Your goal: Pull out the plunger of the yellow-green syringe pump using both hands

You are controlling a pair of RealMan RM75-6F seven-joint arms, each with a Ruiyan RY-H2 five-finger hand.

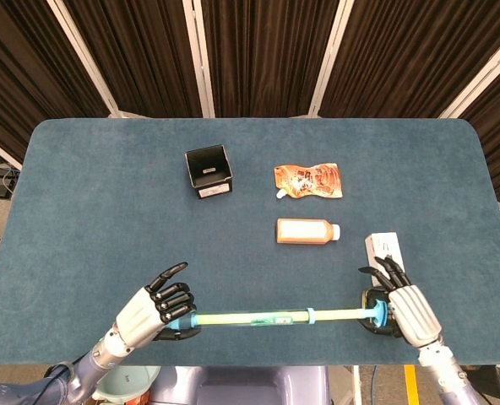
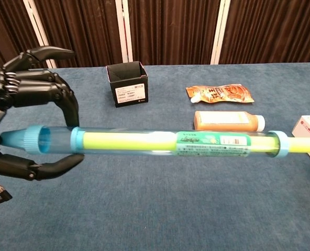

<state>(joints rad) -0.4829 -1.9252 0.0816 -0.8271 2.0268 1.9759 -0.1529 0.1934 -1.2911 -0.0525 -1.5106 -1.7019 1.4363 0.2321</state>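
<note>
The yellow-green syringe pump (image 1: 250,319) hangs level over the table's near edge, between my two hands. My left hand (image 1: 159,307) grips the blue-capped left end of its clear barrel (image 2: 144,142), fingers curled over the top and thumb underneath. My right hand (image 1: 409,309) holds the teal plunger handle (image 1: 377,314) at the right end. The yellow-green plunger rod (image 1: 341,316) shows bare between the barrel's blue collar (image 2: 280,144) and the handle. Inside the barrel, the plunger seal (image 2: 76,141) sits a little short of the left cap. The chest view shows only the left hand (image 2: 26,99).
A black open box (image 1: 209,171) stands at the back left of centre. An orange pouch (image 1: 309,180) and an orange bottle (image 1: 307,229) lie mid-table. A white box (image 1: 387,253) lies just beyond my right hand. The blue table (image 1: 89,202) ends close under the syringe.
</note>
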